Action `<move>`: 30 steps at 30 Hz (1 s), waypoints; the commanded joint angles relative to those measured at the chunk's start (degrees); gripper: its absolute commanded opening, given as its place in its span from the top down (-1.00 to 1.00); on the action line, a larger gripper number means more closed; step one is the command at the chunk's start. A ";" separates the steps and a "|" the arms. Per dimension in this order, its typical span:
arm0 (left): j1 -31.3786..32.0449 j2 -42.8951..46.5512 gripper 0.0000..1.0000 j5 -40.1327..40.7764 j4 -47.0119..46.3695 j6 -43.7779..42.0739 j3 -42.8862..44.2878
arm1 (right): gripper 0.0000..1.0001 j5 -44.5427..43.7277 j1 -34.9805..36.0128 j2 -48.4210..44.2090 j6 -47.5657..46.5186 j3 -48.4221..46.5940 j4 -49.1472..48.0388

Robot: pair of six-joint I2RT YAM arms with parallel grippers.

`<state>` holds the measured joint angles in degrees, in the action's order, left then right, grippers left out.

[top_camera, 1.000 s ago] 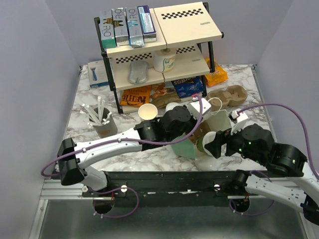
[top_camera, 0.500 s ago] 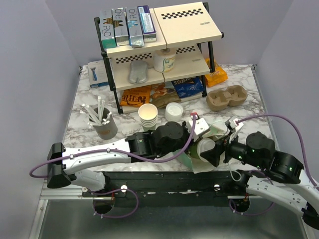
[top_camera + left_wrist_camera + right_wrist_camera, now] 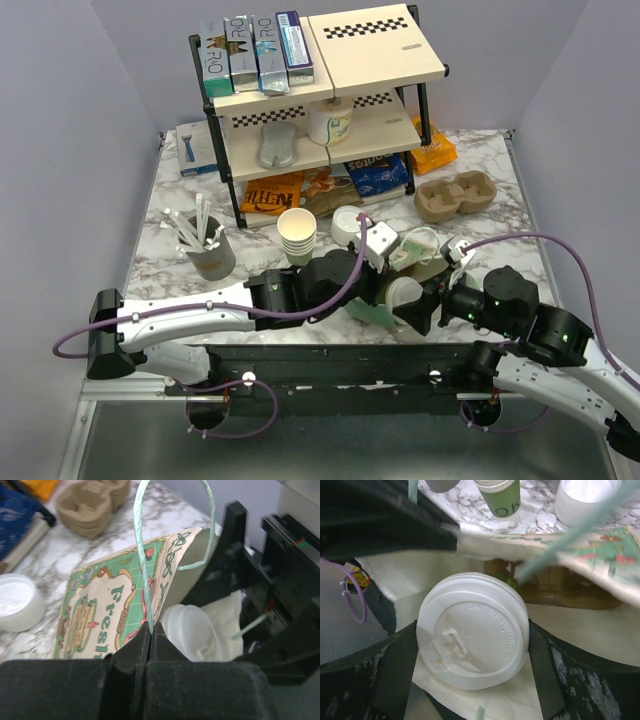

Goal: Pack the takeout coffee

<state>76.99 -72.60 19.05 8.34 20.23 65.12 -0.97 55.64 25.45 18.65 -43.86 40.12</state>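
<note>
"CAUTION" embossed on takeout coffee (image 3: 472,645) lid, "OK" on green cup (image 3: 501,500), "Fresh" on paper bag (image 3: 100,615)

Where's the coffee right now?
Top view: front centre-right of the table. The coffee is held by the right gripper at the mouth of the bag, whose handle the left gripper pinches.

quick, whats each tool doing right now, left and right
Left tool: closed on the pale green twisted paper handle of the printed green paper bag.
Right tool: holding the paper coffee cup with the round white plastic lid.
</note>
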 commanded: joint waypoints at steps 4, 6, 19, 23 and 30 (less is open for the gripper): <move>-1.05 2.98 1.00 17.16 4.85 -5.01 4.93 | -0.26 2.53 -0.09 2.40 -2.48 -1.94 -13.11; -1.58 4.21 1.00 16.46 6.16 -7.91 5.36 | -0.26 5.00 -0.09 5.38 -2.13 -1.50 -15.32; -5.27 12.13 1.00 24.10 11.90 -16.00 0.63 | -0.22 11.79 1.49 18.66 -2.13 4.04 -42.02; -5.27 13.01 1.00 17.44 11.79 -12.25 -3.50 | -0.22 7.66 3.42 22.44 -2.92 5.26 -42.32; -4.83 18.10 1.00 5.48 5.46 -5.93 -13.17 | -0.22 6.42 3.52 12.88 -1.60 13.16 -37.40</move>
<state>71.88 -57.52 30.81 17.19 8.69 55.22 7.55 58.94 44.69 16.91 -34.87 1.43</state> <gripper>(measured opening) 0.014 0.893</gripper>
